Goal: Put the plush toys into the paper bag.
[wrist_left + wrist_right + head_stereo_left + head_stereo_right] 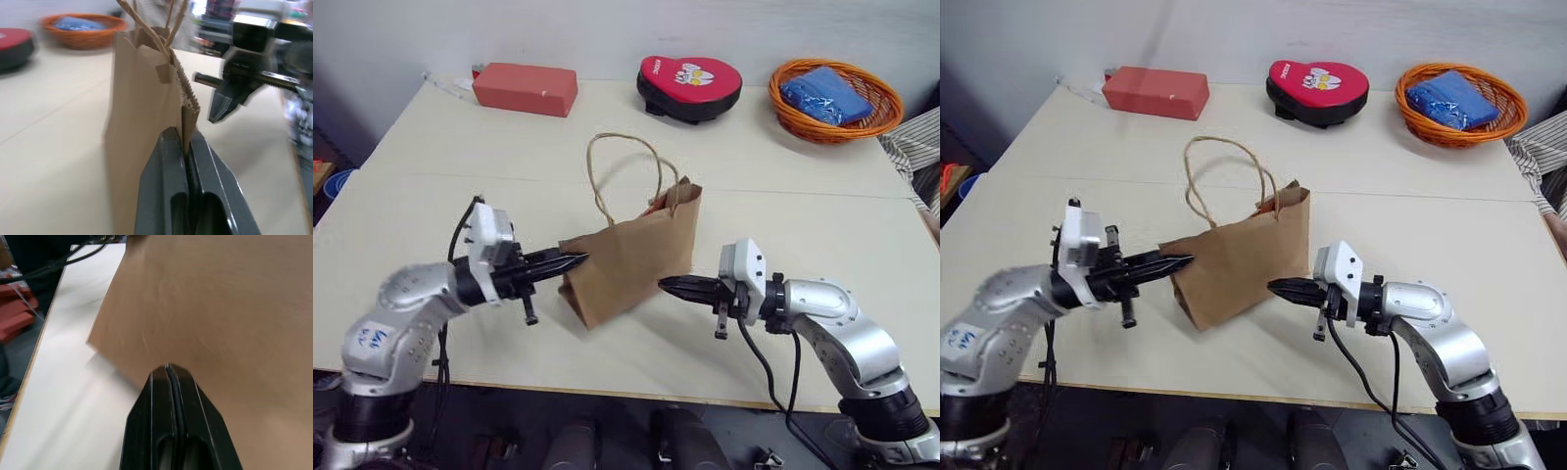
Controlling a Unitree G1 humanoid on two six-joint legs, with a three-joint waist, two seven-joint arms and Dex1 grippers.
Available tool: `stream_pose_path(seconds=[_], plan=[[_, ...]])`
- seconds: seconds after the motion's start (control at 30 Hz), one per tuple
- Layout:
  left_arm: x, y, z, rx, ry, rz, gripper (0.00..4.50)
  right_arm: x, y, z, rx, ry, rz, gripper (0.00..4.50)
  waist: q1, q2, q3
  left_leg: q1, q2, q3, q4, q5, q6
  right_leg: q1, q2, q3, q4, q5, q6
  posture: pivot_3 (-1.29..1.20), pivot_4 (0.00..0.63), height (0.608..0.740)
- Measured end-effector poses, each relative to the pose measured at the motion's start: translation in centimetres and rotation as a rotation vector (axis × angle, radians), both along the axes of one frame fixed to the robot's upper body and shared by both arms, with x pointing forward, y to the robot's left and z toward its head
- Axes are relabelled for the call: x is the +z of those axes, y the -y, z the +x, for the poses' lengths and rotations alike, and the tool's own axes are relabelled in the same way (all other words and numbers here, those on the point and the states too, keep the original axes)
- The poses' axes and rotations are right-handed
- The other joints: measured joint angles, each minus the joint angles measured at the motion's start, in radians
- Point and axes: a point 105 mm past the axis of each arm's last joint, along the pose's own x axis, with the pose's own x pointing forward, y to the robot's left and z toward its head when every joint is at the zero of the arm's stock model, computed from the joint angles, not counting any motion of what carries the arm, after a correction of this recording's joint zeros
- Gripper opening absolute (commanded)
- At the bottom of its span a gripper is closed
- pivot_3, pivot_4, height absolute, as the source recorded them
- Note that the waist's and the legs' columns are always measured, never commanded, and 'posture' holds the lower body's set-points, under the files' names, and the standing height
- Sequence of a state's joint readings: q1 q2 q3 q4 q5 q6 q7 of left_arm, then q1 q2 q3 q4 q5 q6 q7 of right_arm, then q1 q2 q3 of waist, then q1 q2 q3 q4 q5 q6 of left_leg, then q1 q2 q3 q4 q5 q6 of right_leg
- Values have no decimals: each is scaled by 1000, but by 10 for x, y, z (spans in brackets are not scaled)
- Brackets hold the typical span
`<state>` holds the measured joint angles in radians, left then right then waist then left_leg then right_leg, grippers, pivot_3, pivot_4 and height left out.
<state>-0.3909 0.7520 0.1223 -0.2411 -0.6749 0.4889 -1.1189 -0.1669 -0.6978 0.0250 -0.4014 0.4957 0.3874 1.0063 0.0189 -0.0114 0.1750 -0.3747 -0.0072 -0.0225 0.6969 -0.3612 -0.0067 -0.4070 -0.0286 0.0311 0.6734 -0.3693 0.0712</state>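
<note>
Left eye view: paper bag [631, 257] stands mid-worktop between both pincers. The left pincer [574, 261], fingers together, is at the bag's left upper edge; in the left wrist view they seem to pinch that edge. The right pincer [668, 285], pressed together, points at the bag's right side, just beside it. Something red-orange peeks from the bag's mouth. At the pale worktop [431, 176]'s far edge sit a red box [526, 88], heart-shaped pad [690, 86] and orange basket [836, 100].

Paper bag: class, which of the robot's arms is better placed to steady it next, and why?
Probably the left. The left gripper is shut at the paper bag's rim edge, seemingly pinching it; the right gripper is shut just beside the bag.
</note>
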Motion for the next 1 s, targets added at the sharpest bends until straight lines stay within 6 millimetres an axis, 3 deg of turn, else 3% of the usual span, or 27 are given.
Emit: stream_pose_path(seconds=[0.07, 0.2, 0.33, 0.43, 0.57, 0.7, 0.83, 0.93, 1.0], plan=[[6, -1, 5, -107, 56, 69, 17, -2, 20, -6, -24, -7, -30, 0, 3, 0, 0, 0, -1, 1, 0, -1, 1, 1, 0, 0, -2, 0, 0, 0, 150, 740], [-3, 0, 25, -253, 116, 132, 17, 9, 52, -18, -50, 26, -35, 0, -1, 0, 0, 0, 0, 3, 0, -1, 2, 0, 1, 1, -1, 0, 0, 0, 150, 740], [-12, -8, 46, -218, 73, 134, 17, 5, 79, -27, -132, 20, -57, 0, -13, 0, 0, 0, 1, 3, 0, -1, 2, -1, 2, 3, 2, 0, 0, 0, 150, 740], [-23, -7, 54, -216, 58, 161, 17, 0, 89, -34, -169, -5, -66, 0, -19, 0, 0, 0, 1, 3, 1, -1, 2, -1, 1, 3, 4, 0, 1, 0, 150, 740], [-27, -4, 63, -212, 56, 168, 17, 1, 89, -34, -186, 1, -54, 0, -20, 0, 0, 1, 1, 4, 3, -1, 2, -1, 1, 4, 5, 0, 1, 0, 150, 740], [-29, -7, 67, -190, 37, 170, 903, 4, 87, -34, -191, 16, -44, 0, -21, 0, 0, 1, 1, 4, 2, -1, 1, -1, 1, 4, 6, 0, 1, 0, 150, 740], [-20, -12, 66, -176, 72, 172, 2165, 5, 86, -33, -202, 27, -30, 0, -21, -1, 0, 1, 1, 4, 2, -1, 1, -2, 1, 4, 6, 0, 1, 0, 150, 740], [-6, -26, 52, -156, 126, 182, 3099, 9, 85, -29, -210, 56, -9, 0, -29, 0, 0, 1, 1, 4, 1, -1, 1, -3, 1, 5, 6, 0, 0, 0, 150, 740], [-5, -41, 38, -127, 121, 188, 3709, 15, 86, -25, -216, 71, 9, 395, -38, 0, 0, 2, 1, 4, 1, 0, 1, -2, 1, 5, 7, 0, 0, 0, 150, 740]])
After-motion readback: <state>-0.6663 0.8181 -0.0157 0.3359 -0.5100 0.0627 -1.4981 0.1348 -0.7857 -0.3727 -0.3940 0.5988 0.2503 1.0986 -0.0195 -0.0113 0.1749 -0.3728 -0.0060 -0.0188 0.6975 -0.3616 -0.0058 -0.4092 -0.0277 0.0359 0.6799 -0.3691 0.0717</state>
